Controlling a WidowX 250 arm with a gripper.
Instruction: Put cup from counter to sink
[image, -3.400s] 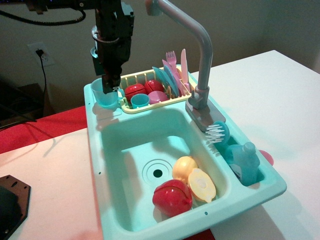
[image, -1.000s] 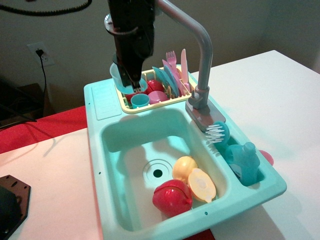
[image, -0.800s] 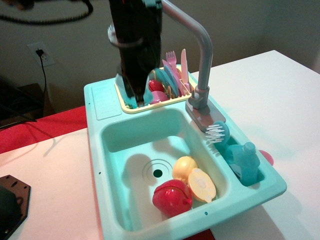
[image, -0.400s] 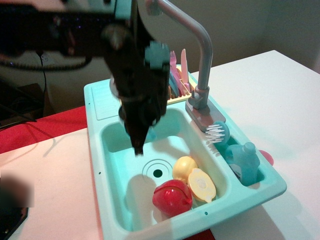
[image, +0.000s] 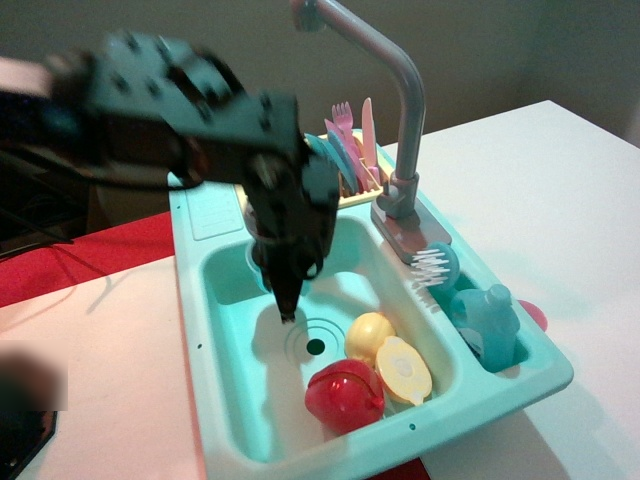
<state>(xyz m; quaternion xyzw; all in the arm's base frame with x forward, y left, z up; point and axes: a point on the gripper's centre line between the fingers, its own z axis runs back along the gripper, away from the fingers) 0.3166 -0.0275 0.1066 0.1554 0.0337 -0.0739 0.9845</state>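
Note:
My gripper (image: 288, 312) hangs fingers-down inside the mint-green sink (image: 228, 350), just left of and above the round drain hole (image: 315, 345). The arm is motion-blurred. The translucent light-blue cup (image: 257, 260) shows only as a pale sliver at the left of the fingers, low inside the basin near its back wall; the fingers appear shut on it. The ridged counter ledge (image: 207, 207) at the back left corner has nothing on it.
A red toy fruit (image: 345, 393) and two yellow pieces (image: 385, 355) lie at the basin's front right. The grey faucet (image: 400, 110) arches over the right. The yellow dish rack (image: 355, 185) stands behind the arm. A brush (image: 436, 265) and blue bottle (image: 488, 322) sit in the side compartment.
The gripper lifted the cup off the counter ledge, carried it slightly right, then forward and down into the sink basin. The arm now leans in from the left.

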